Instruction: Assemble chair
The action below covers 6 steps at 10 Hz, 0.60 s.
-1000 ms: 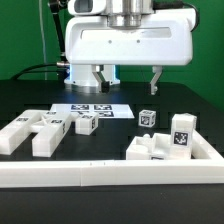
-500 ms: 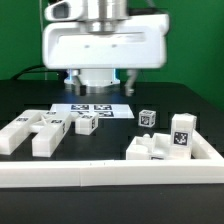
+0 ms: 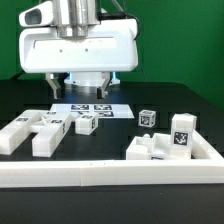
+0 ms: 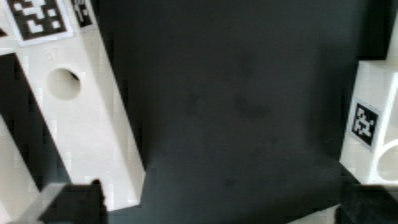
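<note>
Under the wide-open, empty fingers (image 4: 68, 205), the holed chair bar (image 4: 75, 125) runs across their closing line, beside one finger.

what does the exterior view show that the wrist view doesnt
Only the exterior view: the marker board and the small cube. Only the wrist view: a round hole in one white bar. Both: the open claw, tagged white chair parts and the black table.
</note>
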Each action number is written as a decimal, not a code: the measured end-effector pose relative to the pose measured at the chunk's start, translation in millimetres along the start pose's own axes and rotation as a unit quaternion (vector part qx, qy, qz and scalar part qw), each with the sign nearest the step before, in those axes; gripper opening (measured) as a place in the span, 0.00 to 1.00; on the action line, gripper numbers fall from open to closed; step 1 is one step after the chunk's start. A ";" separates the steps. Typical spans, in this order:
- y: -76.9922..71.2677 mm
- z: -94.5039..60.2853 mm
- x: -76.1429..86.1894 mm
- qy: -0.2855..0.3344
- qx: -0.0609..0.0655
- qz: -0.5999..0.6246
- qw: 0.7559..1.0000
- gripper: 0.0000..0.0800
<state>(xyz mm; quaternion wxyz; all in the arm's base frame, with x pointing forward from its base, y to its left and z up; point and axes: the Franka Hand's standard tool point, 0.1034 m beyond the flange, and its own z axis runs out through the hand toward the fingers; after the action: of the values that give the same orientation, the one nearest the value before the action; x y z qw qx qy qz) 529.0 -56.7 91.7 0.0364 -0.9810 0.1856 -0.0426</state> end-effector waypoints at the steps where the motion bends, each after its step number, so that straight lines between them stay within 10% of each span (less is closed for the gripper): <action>1: 11.8 4.4 -7.7 -0.002 0.001 0.022 1.000 0.81; 6: 30.1 16.5 -34.9 -0.035 -0.001 0.047 0.998 0.81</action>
<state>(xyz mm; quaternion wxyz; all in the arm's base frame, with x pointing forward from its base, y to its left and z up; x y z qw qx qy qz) 487.4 -70.9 70.2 0.0436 -0.9722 0.2300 -0.0058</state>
